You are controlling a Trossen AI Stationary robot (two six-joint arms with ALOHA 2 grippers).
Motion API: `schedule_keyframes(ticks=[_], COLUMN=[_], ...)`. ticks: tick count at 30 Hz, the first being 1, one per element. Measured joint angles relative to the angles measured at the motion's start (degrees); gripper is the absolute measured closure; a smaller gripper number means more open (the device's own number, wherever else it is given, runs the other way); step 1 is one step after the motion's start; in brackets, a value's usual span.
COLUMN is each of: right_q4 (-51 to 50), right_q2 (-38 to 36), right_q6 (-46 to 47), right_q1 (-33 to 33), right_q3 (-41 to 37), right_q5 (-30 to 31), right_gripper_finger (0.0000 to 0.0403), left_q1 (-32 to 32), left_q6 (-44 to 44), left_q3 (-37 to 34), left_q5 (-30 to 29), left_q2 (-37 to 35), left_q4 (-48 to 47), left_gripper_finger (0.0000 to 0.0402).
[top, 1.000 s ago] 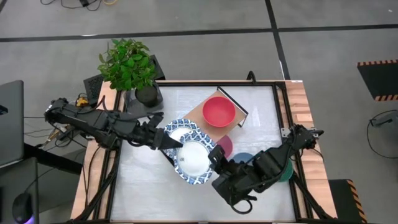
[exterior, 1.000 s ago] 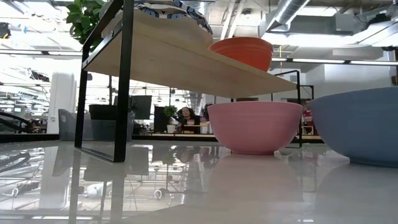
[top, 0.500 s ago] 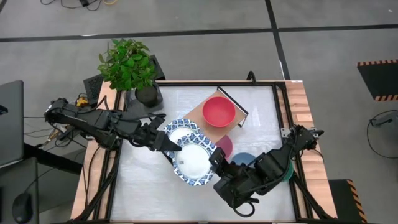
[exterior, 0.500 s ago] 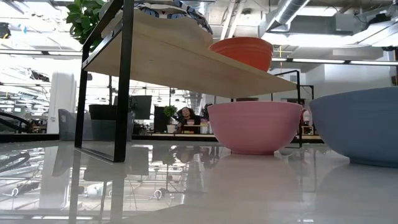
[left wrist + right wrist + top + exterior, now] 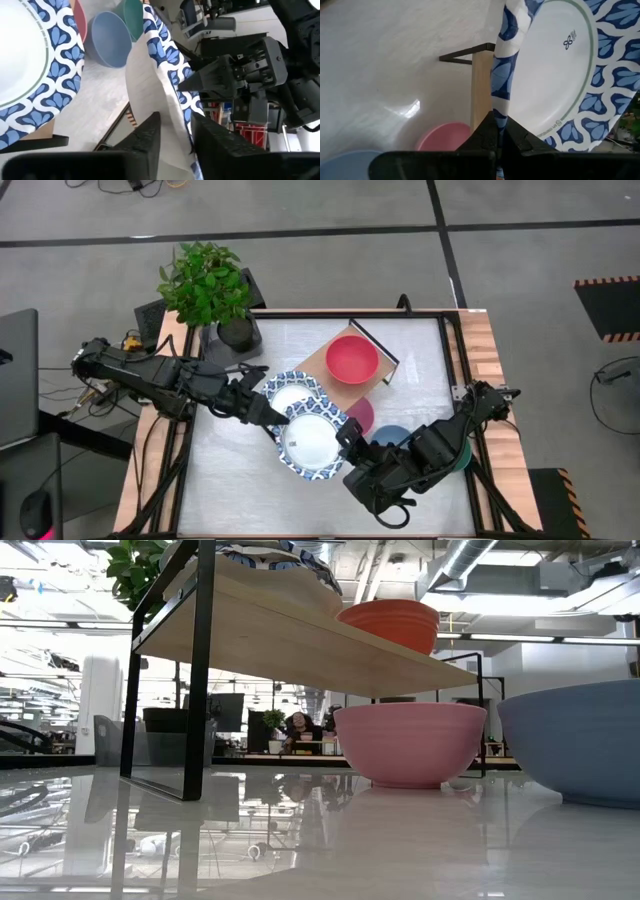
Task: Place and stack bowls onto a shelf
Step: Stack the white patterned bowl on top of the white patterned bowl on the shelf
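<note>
Closing the left end effector (image 5: 176,136) from wide apart onto the rim of the white, blue-patterned round plate (image 5: 312,442) over the end of the light-wood, black-framed shelf (image 5: 290,630), opposite the right end effector's (image 5: 499,131) tight clamp, probably readying placement.

Potted plant (image 5: 205,285) in dark pot (image 5: 236,332) just beyond left gripper; laptop (image 5: 17,375) well behind; person (image 5: 297,726) seated far off.
</note>
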Motion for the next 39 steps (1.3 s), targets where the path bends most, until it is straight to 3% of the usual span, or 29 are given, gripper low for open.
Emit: schedule_keyframes(ticks=[9, 14, 24, 34, 39], right_q4=[-0.04, 0.77, 1.75, 0.88, -0.34], right_q2=[0.00, 0.00, 0.00, 0.02, 0.00], right_q6=[0.15, 0.38, 2.17, 15.83, 23.57], right_q1=[-0.07, -0.11, 0.12, 2.03, 3.48], right_q3=[0.00, 0.00, 0.00, 0.00, 0.01], right_q5=[-0.20, -0.22, -0.20, -0.39, -0.37], right_gripper_finger=[0.0377, 0.0356, 0.0279, 0.0154, 0.0138], left_q1=[0.04, 0.04, 0.54, 4.01, 6.39], left_q6=[0.43, 0.51, 1.50, 3.67, 5.16], left_q3=[0.00, -0.02, -0.02, -0.04, -0.04], left_q5=[-0.11, -0.73, -1.02, -1.05, 0.07], left_q2=[0.00, 0.00, 0.00, 0.00, -0.48], left_q4=[-0.21, -0.22, -1.26, -5.99, -7.39], left_gripper_finger=[0.0360, 0.0375, 0.0399, 0.0399, 0.0400])
